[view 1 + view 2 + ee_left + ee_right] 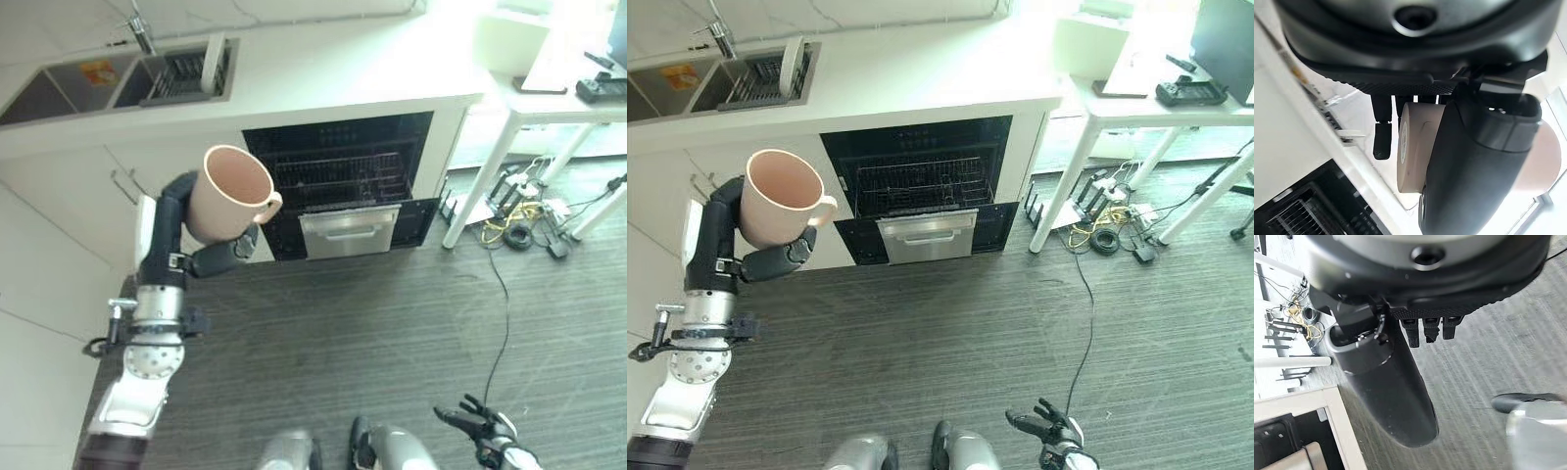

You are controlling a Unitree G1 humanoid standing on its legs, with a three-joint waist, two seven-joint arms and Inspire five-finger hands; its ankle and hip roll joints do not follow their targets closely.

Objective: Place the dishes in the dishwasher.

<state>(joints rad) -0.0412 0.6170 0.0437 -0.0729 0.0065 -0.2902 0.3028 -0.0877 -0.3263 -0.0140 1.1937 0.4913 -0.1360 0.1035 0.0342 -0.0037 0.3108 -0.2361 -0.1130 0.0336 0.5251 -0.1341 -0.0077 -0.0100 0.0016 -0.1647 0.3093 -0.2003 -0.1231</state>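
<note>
My left hand [211,257] grips the mug [230,193] upright, clear of the open dishwasher [338,181] for loading, while my right hand [480,426] hangs low, fingers loosely spread.

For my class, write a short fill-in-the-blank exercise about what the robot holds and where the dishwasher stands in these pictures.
1. The left hand holds a pink ____ with its mouth facing up.
2. The dishwasher under the counter is ____, its racks showing.
3. The right hand hangs low over the ____, holding nothing.
4. A white plate stands in the rack in the ____.

Missing words: mug; open; floor; sink
</note>
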